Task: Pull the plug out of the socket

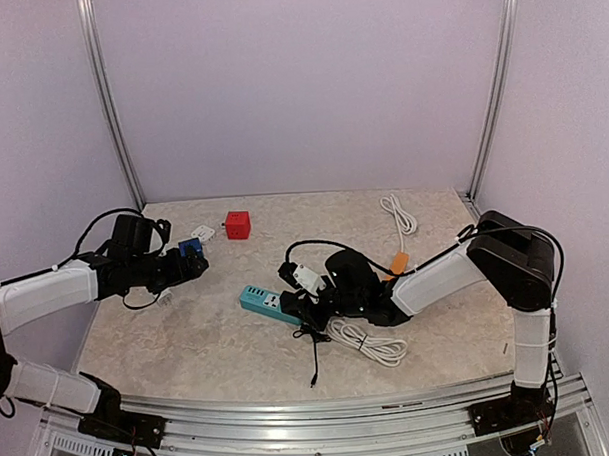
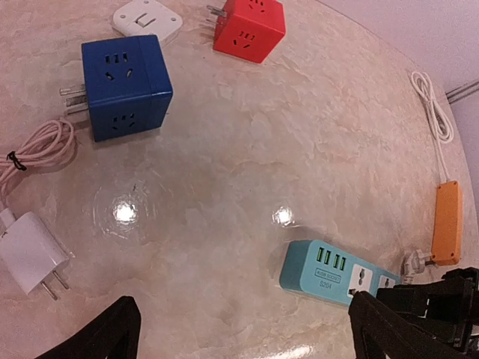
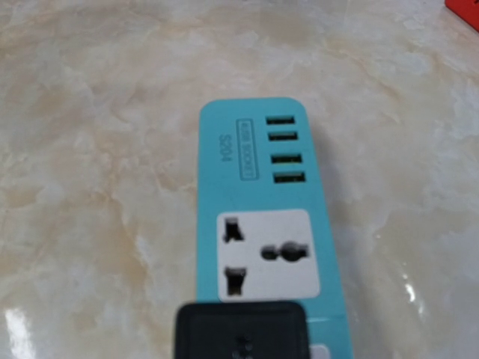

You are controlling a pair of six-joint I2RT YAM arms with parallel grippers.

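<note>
Left gripper (image 2: pixel 243 333) jaws spread wide, empty, left of teal power strip (image 2: pixel 329 271). Blue cube adaptor (image 2: pixel 126 86) lies free, farther left. Black plug (image 3: pixel 241 333) sits on strip's right end; right gripper (image 1: pixel 312 306) there, grip unclear.

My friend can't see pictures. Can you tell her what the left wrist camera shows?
A teal power strip lies lower right on a beige marbled table, just beyond the open left tool. Farther off sit a blue cube adapter and a red cube adapter; a white charger lies at left, an orange strip at right.
</note>
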